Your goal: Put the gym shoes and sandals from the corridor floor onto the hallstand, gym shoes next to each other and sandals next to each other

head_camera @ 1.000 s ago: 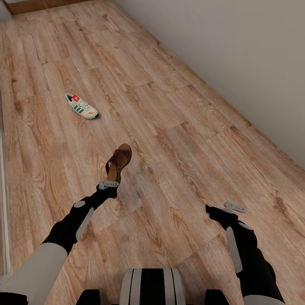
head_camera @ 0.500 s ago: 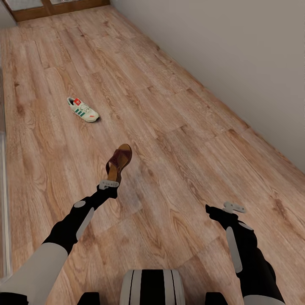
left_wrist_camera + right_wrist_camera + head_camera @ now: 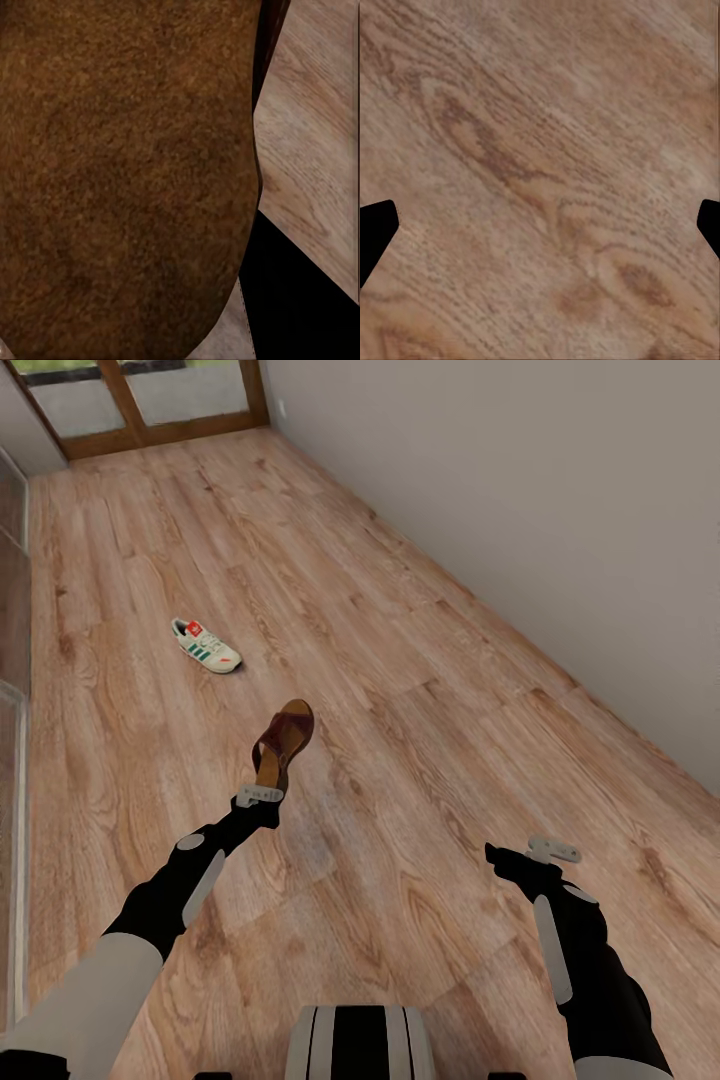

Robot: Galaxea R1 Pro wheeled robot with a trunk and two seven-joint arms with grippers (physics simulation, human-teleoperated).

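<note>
My left gripper (image 3: 262, 796) is shut on the heel end of a brown sandal (image 3: 282, 742), held up above the corridor floor (image 3: 420, 760) with its toe pointing away from me. Its brown insole (image 3: 127, 180) takes up most of the left wrist view. One white gym shoe (image 3: 206, 645) with green stripes lies on the planks farther ahead, left of centre. My right gripper (image 3: 552, 850) hangs over bare floor at the lower right, open with nothing in it; its fingertips (image 3: 376, 229) show at the edges of the right wrist view.
A plain grey wall (image 3: 560, 510) runs along the right side of the corridor. A wood-framed glass door (image 3: 140, 400) closes the far end. A glazed panel edge (image 3: 12, 780) lines the left side. Planks stretch wide between them.
The head view has tilted up, so the door at the far end has come into sight. The sandal stays in my left gripper, and both arms hold their pose.
</note>
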